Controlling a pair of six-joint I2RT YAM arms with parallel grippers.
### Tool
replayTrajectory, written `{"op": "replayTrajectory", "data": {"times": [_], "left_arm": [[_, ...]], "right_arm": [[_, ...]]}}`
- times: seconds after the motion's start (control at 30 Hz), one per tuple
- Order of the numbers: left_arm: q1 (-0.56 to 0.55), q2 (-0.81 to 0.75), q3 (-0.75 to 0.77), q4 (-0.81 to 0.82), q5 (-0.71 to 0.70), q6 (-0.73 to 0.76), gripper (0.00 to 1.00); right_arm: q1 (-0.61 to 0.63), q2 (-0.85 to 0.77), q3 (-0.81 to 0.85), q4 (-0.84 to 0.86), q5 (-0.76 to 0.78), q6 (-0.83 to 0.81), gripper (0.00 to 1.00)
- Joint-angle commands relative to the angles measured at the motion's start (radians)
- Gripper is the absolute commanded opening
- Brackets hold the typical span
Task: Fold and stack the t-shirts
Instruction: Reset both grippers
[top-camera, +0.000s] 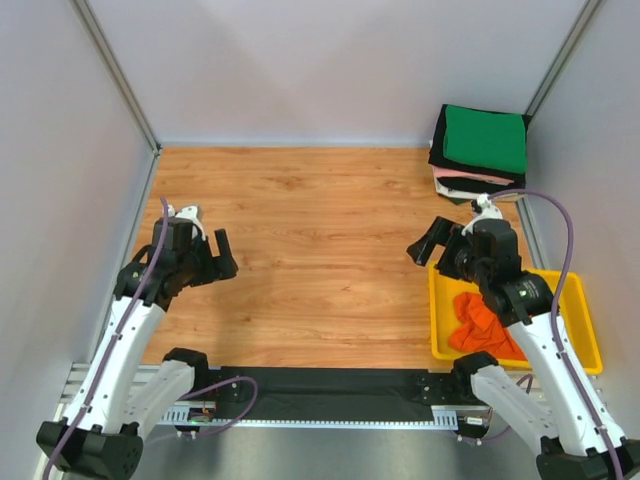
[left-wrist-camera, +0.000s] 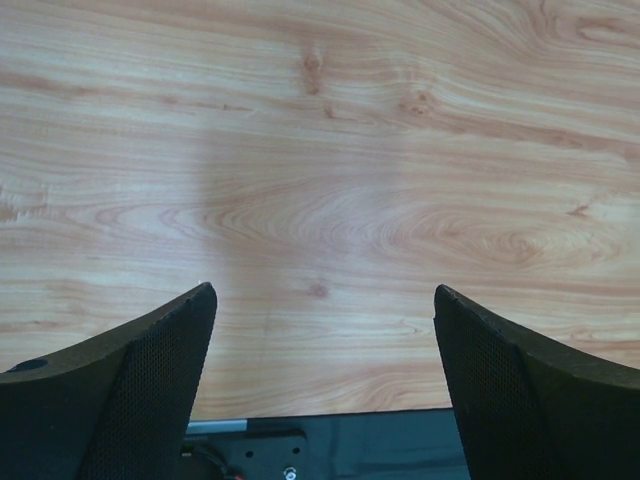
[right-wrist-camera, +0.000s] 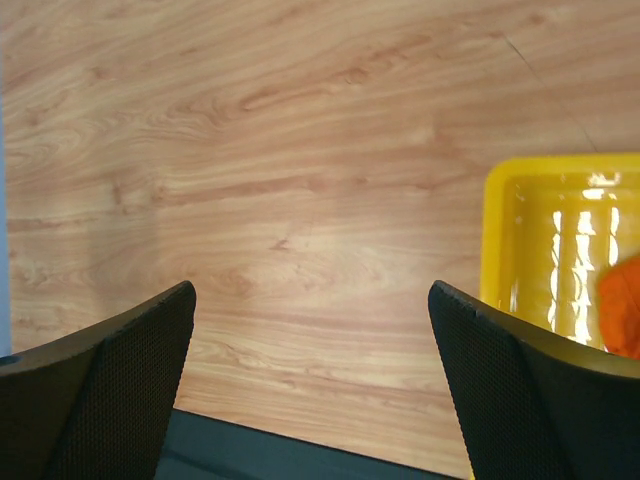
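Observation:
A stack of folded t-shirts (top-camera: 480, 150) sits at the far right corner, a green one (top-camera: 487, 137) on top, black, pink and white ones under it. A crumpled orange t-shirt (top-camera: 482, 322) lies in a yellow bin (top-camera: 583, 318) at the right; its edge shows in the right wrist view (right-wrist-camera: 622, 305). My left gripper (top-camera: 220, 255) is open and empty above bare wood at the left; its fingers (left-wrist-camera: 150, 380) frame the wood. My right gripper (top-camera: 432, 243) is open and empty, just left of the bin (right-wrist-camera: 540, 240).
The wooden table (top-camera: 320, 260) is walled by grey panels on three sides. A black strip (top-camera: 330, 385) runs along the near edge between the arm bases.

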Motion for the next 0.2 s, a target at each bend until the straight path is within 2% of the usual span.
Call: {"op": "replayTrajectory", "data": {"times": [0.0,0.07,0.17], "left_arm": [[-0.001,-0.039,-0.006,0.038,0.039,0.029,0.96],[-0.001,-0.062,-0.029,0.066,0.085,0.037,0.94],[-0.001,-0.098,-0.012,0.064,0.032,0.032,0.95]], "right_arm": [[0.004,-0.090,-0.040,-0.094,0.118,0.056,1.00],[0.004,-0.114,-0.046,-0.133,0.188,0.091,1.00],[0.004,-0.113,-0.087,-0.208,0.269,0.175,1.00]]}}
